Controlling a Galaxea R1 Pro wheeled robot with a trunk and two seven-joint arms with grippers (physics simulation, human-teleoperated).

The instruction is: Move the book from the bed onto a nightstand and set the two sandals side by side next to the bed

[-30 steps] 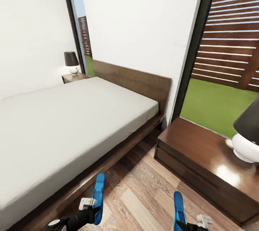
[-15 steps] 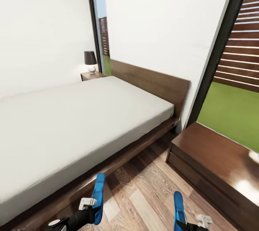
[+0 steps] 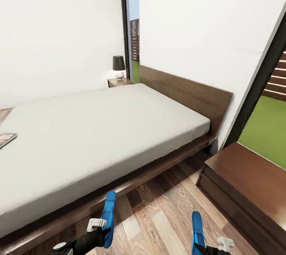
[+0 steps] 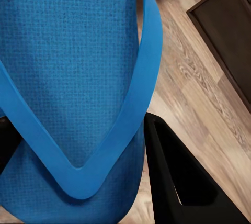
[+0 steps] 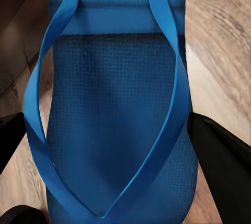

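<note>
Blue sandals (image 3: 109,217) (image 3: 197,229) stand upright, clamped in left fingers (image 4: 178,182) and right fingers (image 5: 222,153).

1. The bed (image 3: 99,127) lies ahead of me and to my left, its headboard (image 3: 186,94) against the far wall.
2. The book (image 3: 6,139) lies on the mattress, near the bed's left edge as I look.
3. One nightstand (image 3: 119,82) stands beyond the bed, beside the headboard's far end, a lamp (image 3: 118,67) on it.
4. The other nightstand (image 3: 248,185) stands to my right, just beside the bed's near corner.
5. My left gripper (image 3: 97,229) holds one sandal (image 3: 109,217) over the floor (image 3: 159,211) before the bed frame.
6. My right gripper (image 3: 216,245) holds the other sandal (image 3: 197,231), between the first sandal and the near nightstand.
</note>
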